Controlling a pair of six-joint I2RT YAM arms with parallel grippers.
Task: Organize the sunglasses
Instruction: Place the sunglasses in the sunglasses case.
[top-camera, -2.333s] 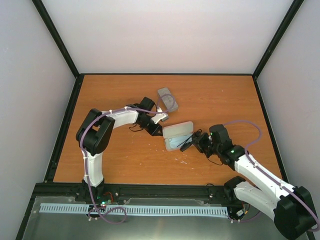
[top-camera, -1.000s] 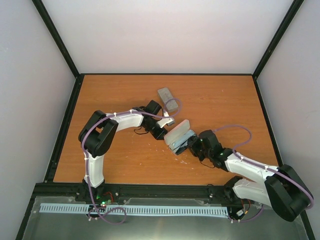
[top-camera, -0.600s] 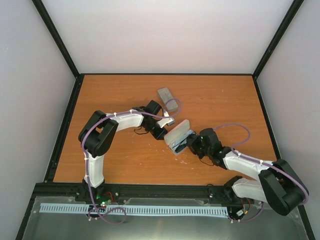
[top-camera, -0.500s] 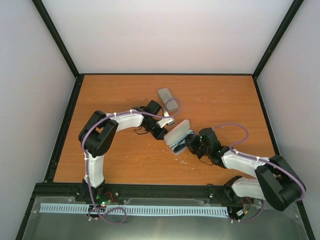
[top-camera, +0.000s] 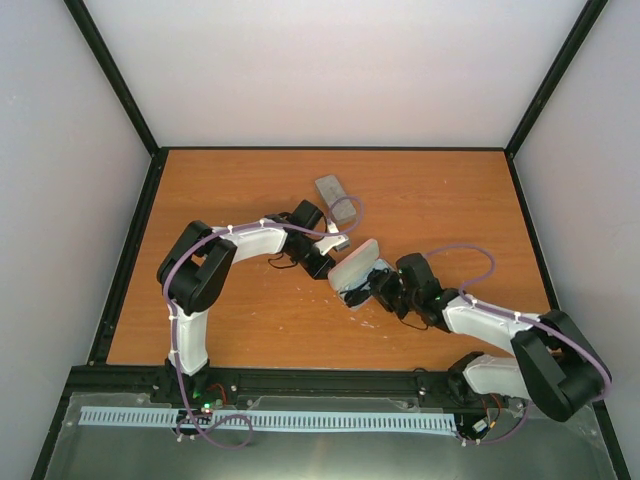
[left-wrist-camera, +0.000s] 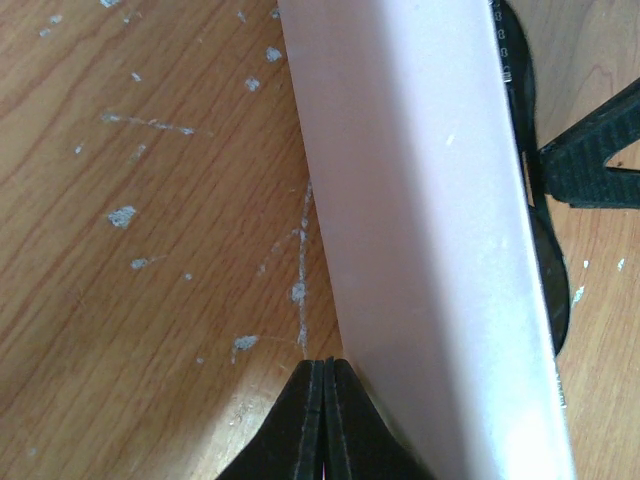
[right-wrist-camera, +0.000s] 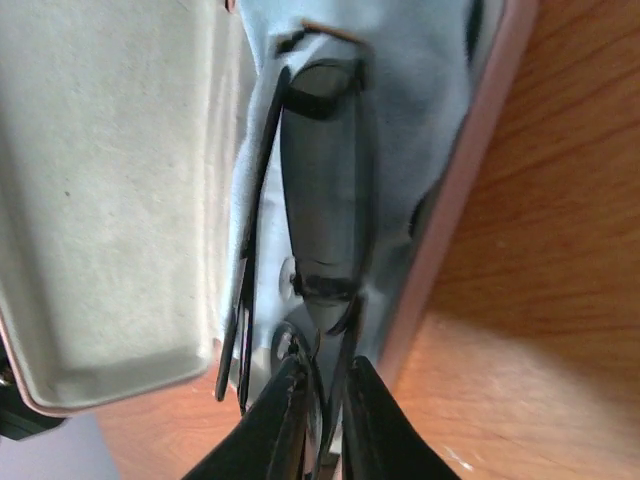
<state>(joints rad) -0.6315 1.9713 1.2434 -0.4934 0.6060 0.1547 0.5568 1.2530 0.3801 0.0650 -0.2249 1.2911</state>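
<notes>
The sunglasses (right-wrist-camera: 320, 190) lie folded inside the open pink case (top-camera: 352, 266), on a light-blue cloth (right-wrist-camera: 420, 90); from above only a dark sliver of them (top-camera: 358, 291) shows. My right gripper (right-wrist-camera: 328, 375) is at the case's near end. Its jaws stand a narrow gap apart, and a thin arm of the frame runs between them. My left gripper (left-wrist-camera: 325, 365) is shut and empty, its tips pressed against the outside of the case's raised lid (left-wrist-camera: 420, 180). Seen from above, the left gripper (top-camera: 324, 262) and the right gripper (top-camera: 377, 290) flank the case.
A grey case (top-camera: 335, 198) lies closed behind the left arm, towards the back of the wooden table (top-camera: 230, 200). Black rails (top-camera: 130, 250) edge the table, with walls behind them.
The right arm has pushed left and set the sunglasses into the case. Its jaws have just parted a little. The lid stands more upright against the left gripper, which has barely moved.
</notes>
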